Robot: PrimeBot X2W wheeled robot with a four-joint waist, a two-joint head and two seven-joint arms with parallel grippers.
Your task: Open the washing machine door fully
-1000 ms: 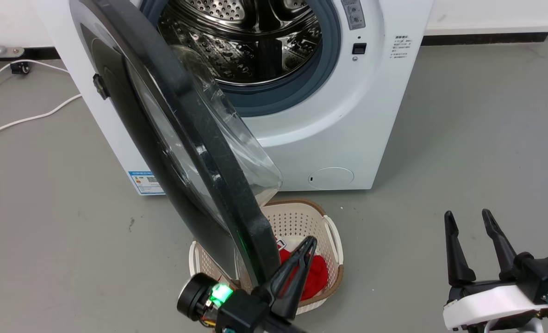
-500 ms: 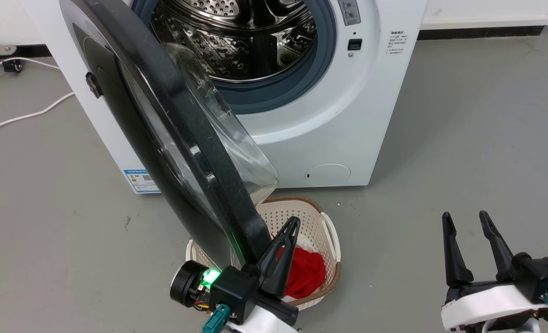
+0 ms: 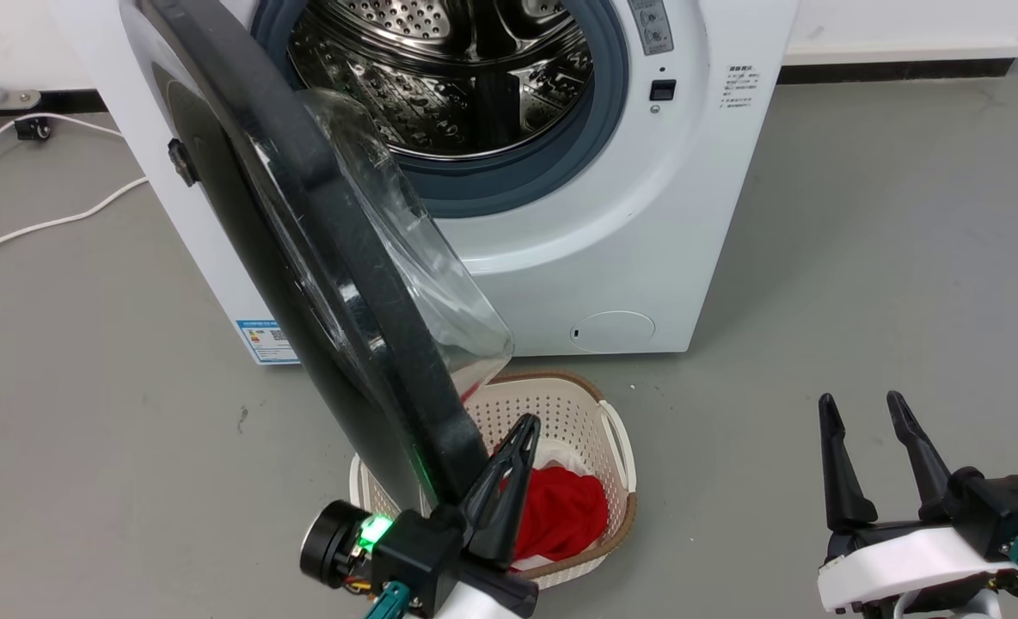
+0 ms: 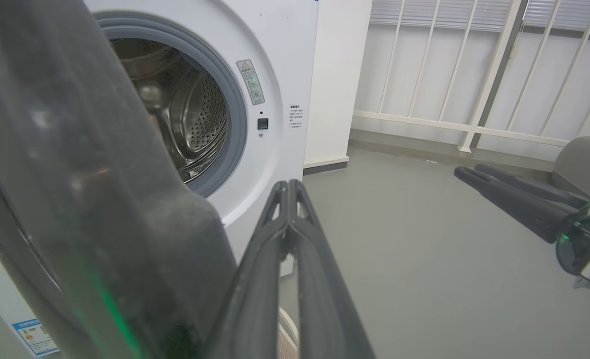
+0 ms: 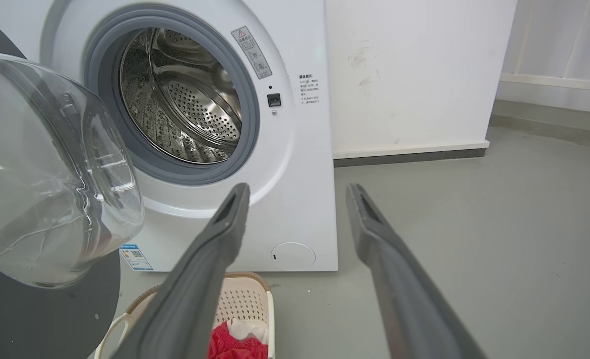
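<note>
**One door half open, a clenched claw at its edge**

One door (image 3: 337, 258) stands swung out from the one machine (image 3: 629, 232). It is hinged on the robot's left, and its glass bowl faces the open drum (image 3: 457, 77). There are two claws. The left claw (image 3: 524, 427) is clenched on nothing, fingers pressed together. It sits just beside the door's free rim on the drum side, probably so it can shove the door wider; I cannot tell whether it touches. The right claw (image 3: 859, 400) is released, its fingers spread, and waits well apart. One basket (image 3: 621, 447) holding one red cloth (image 3: 561, 507) sits below the door's edge. I judge the door not yet fully open.
</note>
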